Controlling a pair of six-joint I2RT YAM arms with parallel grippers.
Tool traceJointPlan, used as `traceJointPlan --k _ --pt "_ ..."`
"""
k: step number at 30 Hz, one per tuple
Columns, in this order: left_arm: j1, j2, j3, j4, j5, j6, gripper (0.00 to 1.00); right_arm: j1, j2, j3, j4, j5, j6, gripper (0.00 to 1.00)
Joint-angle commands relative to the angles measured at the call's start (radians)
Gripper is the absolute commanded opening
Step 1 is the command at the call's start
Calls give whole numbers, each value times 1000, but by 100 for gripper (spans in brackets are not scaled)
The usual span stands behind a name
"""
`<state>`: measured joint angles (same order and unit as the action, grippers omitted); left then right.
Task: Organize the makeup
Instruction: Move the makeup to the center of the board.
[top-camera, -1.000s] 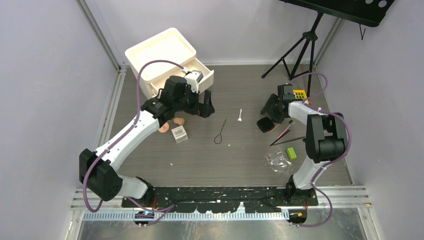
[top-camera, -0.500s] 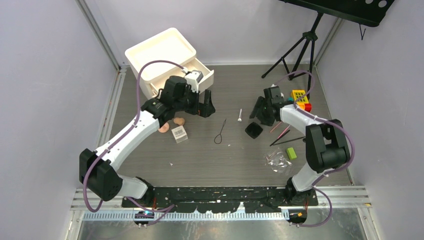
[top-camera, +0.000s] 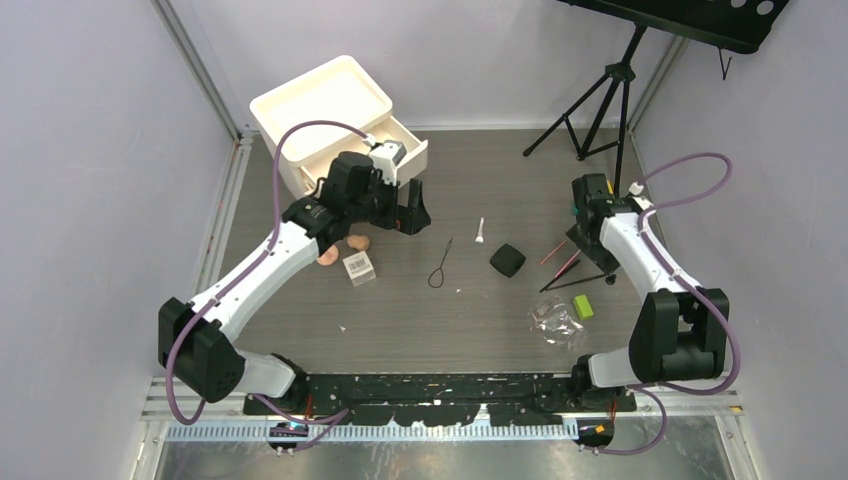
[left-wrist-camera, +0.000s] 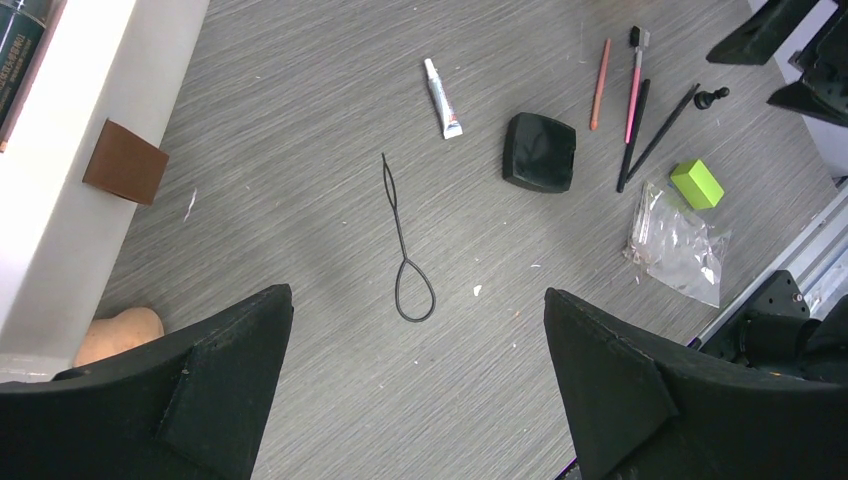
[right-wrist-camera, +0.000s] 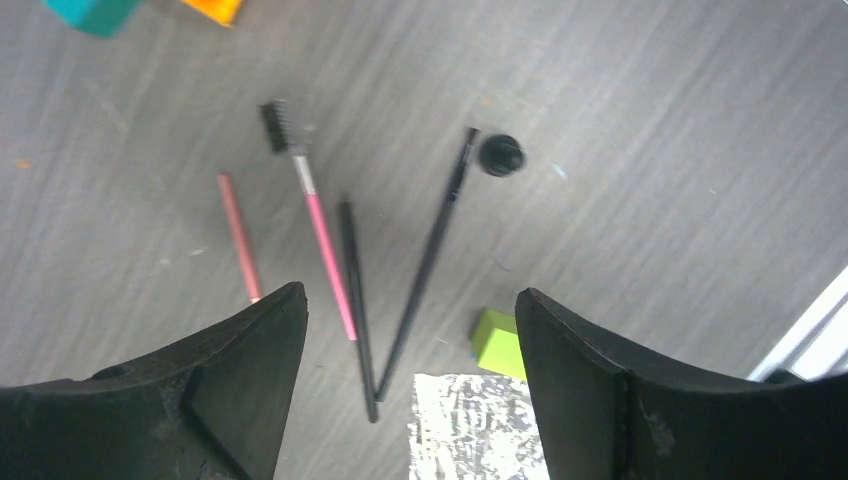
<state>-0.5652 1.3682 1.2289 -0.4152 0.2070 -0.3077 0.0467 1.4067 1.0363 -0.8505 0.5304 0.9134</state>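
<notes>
Left gripper (left-wrist-camera: 416, 310): jaws wide, empty, beside white drawer box (top-camera: 330, 110). Right gripper (right-wrist-camera: 410, 300): jaws wide, empty, over pencils (top-camera: 563, 268). Black compact (top-camera: 507, 260) mid-table; pencils at its 3 o'clock, white tube (top-camera: 480, 231) at 10 o'clock, peach sponges (top-camera: 340, 250) and barcoded box (top-camera: 359, 266) at 9 o'clock.

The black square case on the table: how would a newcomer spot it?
From the white drawer box at the far left, look right along the table. Just past the small white tube lies the black compact, the only flat squarish item beside thin pencils and brushes.
</notes>
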Motion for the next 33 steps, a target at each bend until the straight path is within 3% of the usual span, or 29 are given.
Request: traceJointPlan --k 1,5,9,24,30,33 --pt "-1 -40 -2 43 21 -7 99 -11 -49 -54 -134 111 131 81" --pt "0 -38 -1 44 26 -8 99 -58 -85 -127 -90 94 123 81" --pt "-1 -36 -2 44 27 -8 99 -119 -122 -221 32 -23 45 80" --pt "-1 -28 -2 51 38 -11 99 -123 -263 -401 167 -425 -16 80" --pt "-1 -19 0 51 47 -16 99 -48 -295 -417 175 -473 29 80" --pt "-1 -16 1 52 49 -18 99 50 -287 -416 202 -457 66 80"
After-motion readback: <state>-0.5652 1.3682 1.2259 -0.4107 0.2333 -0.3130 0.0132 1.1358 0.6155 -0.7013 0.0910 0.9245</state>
